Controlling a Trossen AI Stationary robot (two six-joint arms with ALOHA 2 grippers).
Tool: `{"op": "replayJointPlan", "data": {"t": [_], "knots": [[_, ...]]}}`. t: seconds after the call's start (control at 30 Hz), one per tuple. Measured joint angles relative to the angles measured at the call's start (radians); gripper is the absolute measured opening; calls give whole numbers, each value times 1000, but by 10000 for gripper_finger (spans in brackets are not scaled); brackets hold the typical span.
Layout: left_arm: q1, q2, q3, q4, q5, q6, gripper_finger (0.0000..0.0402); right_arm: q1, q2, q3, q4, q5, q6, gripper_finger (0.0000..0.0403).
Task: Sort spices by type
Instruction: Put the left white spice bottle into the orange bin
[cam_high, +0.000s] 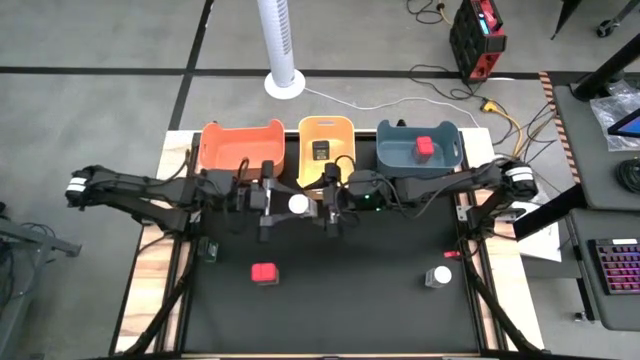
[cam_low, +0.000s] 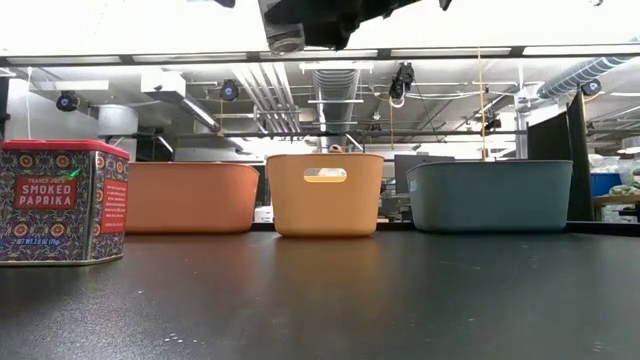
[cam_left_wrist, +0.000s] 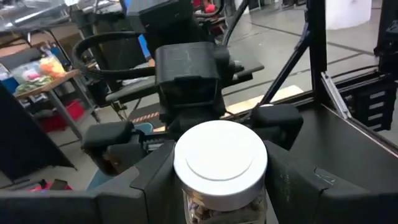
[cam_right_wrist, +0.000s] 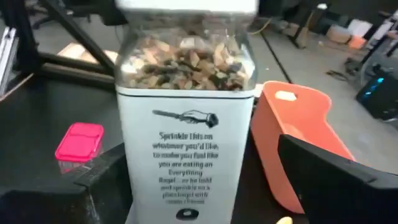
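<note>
Nearest the table's front edge, a red spice box (cam_high: 264, 273) lay to the left and a white-capped jar (cam_high: 440, 276) to the right, both apparently waiting to be sorted, while a small dark item (cam_high: 208, 250) by the left edge could not be identified with confidence. Farther in, above the middle of the table, the left gripper (cam_high: 279, 204) held a second clear jar (cam_high: 298, 204) by its body, jaws closed on it, likely a handover in mid-air. Facing it, the right gripper (cam_high: 322, 203) stood with jaws spread wide just beside the jar and gripped nothing. Along the far edge sat three bins, presumably one per type: the orange bin (cam_high: 213, 135) appeared empty, the yellow bin (cam_high: 340, 125) held a black box (cam_high: 320, 151), and the blue-grey bin (cam_high: 388, 153) held a red box (cam_high: 425, 146).
</note>
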Motion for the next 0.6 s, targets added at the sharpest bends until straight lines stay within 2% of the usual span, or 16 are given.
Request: {"op": "replayJointPlan", "data": {"t": [0.17,0.33,0.5,0.6], "knots": [[0,7,0,3,-3,-14,192,8,29,19,-5,0,-25,301],[0,7,0,1,-11,-19,210,18,39,23,-11,2,-19,197],[-1,2,0,3,-94,-34,257,21,30,21,-27,12,-20,188],[-1,-10,0,5,-95,-18,282,25,11,17,-43,12,-13,188]]}}
